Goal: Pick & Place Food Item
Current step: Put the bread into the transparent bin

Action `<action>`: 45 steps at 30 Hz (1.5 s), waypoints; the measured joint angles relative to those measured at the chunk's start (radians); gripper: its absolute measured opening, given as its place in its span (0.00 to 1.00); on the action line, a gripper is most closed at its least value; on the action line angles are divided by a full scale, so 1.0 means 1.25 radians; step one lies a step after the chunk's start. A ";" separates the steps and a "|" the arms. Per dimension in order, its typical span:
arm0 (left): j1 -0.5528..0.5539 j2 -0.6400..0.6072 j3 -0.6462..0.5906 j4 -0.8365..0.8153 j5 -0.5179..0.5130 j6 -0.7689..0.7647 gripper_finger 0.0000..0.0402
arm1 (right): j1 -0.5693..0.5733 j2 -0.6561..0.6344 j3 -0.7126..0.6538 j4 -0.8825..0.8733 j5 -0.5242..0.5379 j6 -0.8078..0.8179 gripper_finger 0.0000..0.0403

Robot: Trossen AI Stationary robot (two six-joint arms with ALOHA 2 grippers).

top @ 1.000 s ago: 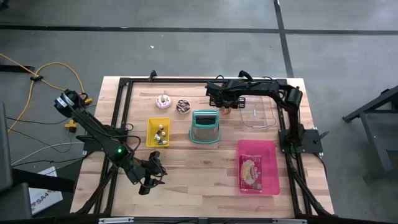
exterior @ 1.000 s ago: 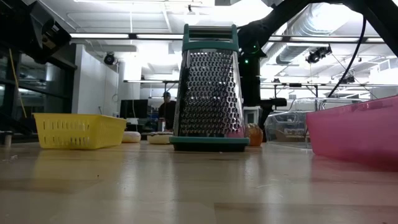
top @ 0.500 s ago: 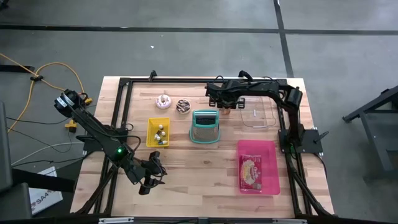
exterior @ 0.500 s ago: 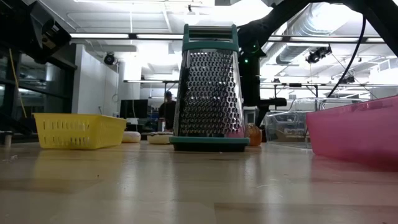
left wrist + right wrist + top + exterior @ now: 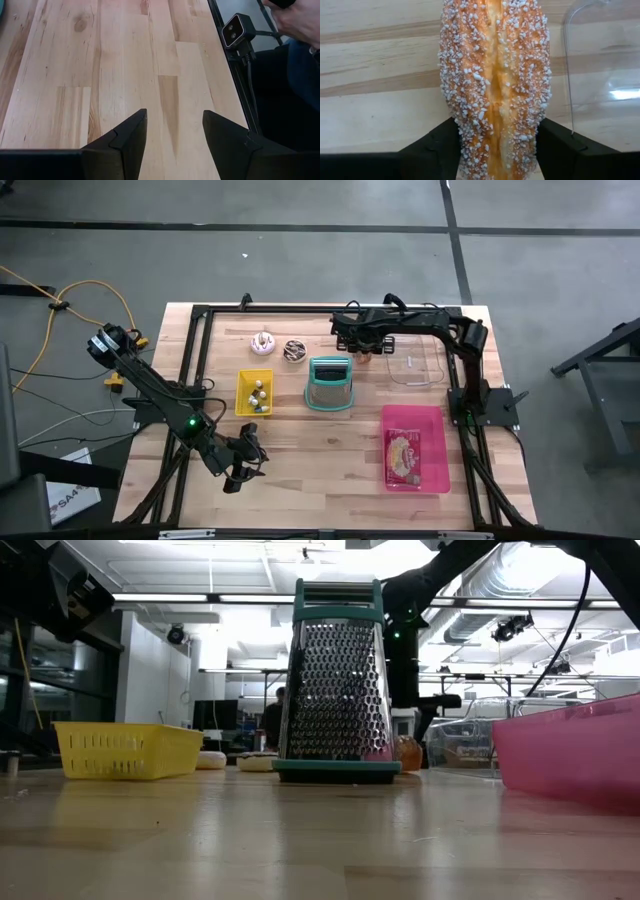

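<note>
A long orange pastry (image 5: 492, 75) sprinkled with white sugar grains lies at the far middle of the table (image 5: 300, 450), just beyond the teal grater (image 5: 329, 383). My right gripper (image 5: 362, 348) stands over it, pointing steeply down, shut on the pastry. In the low view only a small orange part of the pastry (image 5: 407, 754) shows to the right of the grater (image 5: 337, 680). My left gripper (image 5: 175, 135) waits open over bare wood near the table's front left (image 5: 240, 470). My right gripper pinches the pastry between its two fingers (image 5: 430, 150), one on each long side (image 5: 449, 125), near one end. The fingers come steeply from above and lie across the pastry. In the low view the pastry sits at table level; whether it rests on the wood I cannot tell.
A clear container (image 5: 415, 368) stands right beside the pastry. A pink tray (image 5: 436, 442) holding a packet is at the right, a yellow basket (image 5: 254, 392) left of the grater, two small round pastries (image 5: 263, 342) farther back. A person's hand (image 5: 295, 20) shows beyond the table's edge.
</note>
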 joint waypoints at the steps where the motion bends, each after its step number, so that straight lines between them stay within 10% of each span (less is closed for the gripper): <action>1: 0.000 0.000 0.000 0.000 0.000 0.000 0.47 | 0.000 0.000 0.000 0.000 0.000 0.000 0.51; 45: 0.000 0.000 0.000 0.013 0.000 0.000 0.47 | 0.065 -0.210 0.001 -0.062 0.111 0.006 0.55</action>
